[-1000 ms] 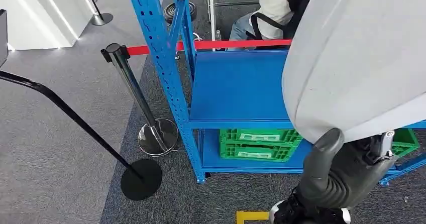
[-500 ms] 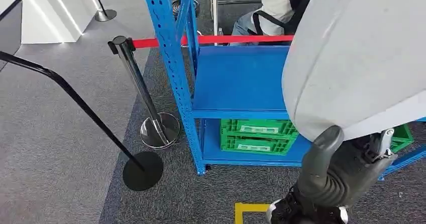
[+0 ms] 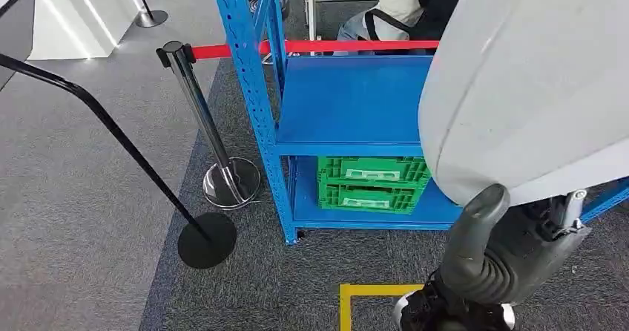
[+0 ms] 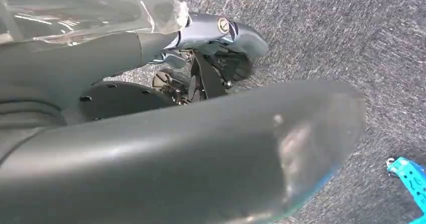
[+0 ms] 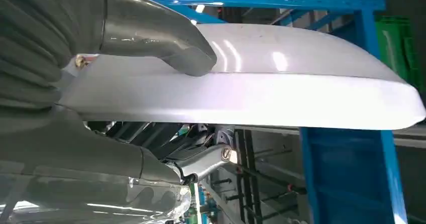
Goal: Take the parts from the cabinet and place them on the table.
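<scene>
I hold the large grey curved panel (image 3: 527,86) in the right robot hand (image 3: 493,253), beside the blue rack (image 3: 356,116); its long axis runs diagonally. Left robot hand (image 4: 150,158): grip state indeterminate.

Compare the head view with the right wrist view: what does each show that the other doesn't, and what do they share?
Head view alone: the stanchion with its red belt, the black floor stand, yellow floor tape and a seated person. Right wrist view alone: a close-up of the thumb pressed on the panel's upper face. Both: the right hand holding the pale grey panel, the blue rack and green crates.
</scene>
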`<state>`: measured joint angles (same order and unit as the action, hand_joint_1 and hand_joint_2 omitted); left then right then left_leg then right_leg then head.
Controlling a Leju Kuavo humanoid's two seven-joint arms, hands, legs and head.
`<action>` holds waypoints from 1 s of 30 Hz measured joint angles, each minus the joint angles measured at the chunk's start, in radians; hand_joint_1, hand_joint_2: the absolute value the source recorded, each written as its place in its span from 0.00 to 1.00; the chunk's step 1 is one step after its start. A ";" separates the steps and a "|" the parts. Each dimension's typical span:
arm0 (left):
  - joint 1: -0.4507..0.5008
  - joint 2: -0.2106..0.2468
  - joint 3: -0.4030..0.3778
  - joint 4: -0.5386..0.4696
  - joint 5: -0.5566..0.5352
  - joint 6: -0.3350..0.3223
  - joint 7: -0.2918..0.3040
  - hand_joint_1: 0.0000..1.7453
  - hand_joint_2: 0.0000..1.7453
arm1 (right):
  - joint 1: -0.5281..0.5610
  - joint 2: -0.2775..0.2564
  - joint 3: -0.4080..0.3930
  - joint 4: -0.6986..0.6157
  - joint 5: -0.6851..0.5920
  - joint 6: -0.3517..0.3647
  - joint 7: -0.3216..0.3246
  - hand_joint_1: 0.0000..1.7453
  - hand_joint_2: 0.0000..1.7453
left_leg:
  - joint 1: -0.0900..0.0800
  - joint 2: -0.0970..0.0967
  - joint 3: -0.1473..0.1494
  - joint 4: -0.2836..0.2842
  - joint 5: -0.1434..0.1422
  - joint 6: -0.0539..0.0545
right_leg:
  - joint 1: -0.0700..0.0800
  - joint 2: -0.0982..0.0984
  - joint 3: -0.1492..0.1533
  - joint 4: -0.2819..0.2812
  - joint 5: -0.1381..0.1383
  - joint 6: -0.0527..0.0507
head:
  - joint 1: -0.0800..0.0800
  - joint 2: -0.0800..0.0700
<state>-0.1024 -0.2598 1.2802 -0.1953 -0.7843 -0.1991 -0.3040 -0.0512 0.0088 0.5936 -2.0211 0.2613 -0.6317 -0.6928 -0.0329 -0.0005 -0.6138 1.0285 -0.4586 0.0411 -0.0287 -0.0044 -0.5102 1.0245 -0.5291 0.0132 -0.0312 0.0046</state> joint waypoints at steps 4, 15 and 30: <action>-0.001 -0.002 0.000 0.000 0.001 0.006 -0.003 0.00 0.00 | -0.001 0.005 -0.005 0.006 -0.010 0.010 0.000 1.00 1.00 | 0.024 0.001 -0.076 0.237 -0.186 -0.034 | -0.004 0.000 -0.045 0.001 0.036 -0.008 | -0.008 0.000; -0.003 -0.002 0.000 0.000 -0.006 0.018 -0.013 0.00 0.00 | -0.001 0.023 -0.034 0.028 -0.019 0.030 0.000 1.00 1.00 | 0.018 -0.002 0.148 -0.097 -0.048 0.010 | -0.015 -0.003 -0.092 -0.013 0.110 0.040 | -0.007 0.000; -0.001 -0.002 -0.001 0.000 -0.015 0.019 -0.006 0.00 0.00 | 0.017 0.022 -0.058 0.040 -0.007 0.043 0.000 1.00 1.00 | 0.012 0.007 -0.012 0.000 0.022 -0.009 | -0.008 -0.003 -0.002 0.009 -0.009 0.015 | -0.005 0.000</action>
<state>-0.1033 -0.2621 1.2791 -0.1953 -0.7992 -0.1804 -0.3101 -0.0339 0.0309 0.5356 -1.9810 0.2541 -0.5886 -0.6928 -0.0207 0.0064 -0.6255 1.0281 -0.4367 0.0320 -0.0366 -0.0072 -0.5117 1.0338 -0.5382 0.0278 -0.0359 0.0046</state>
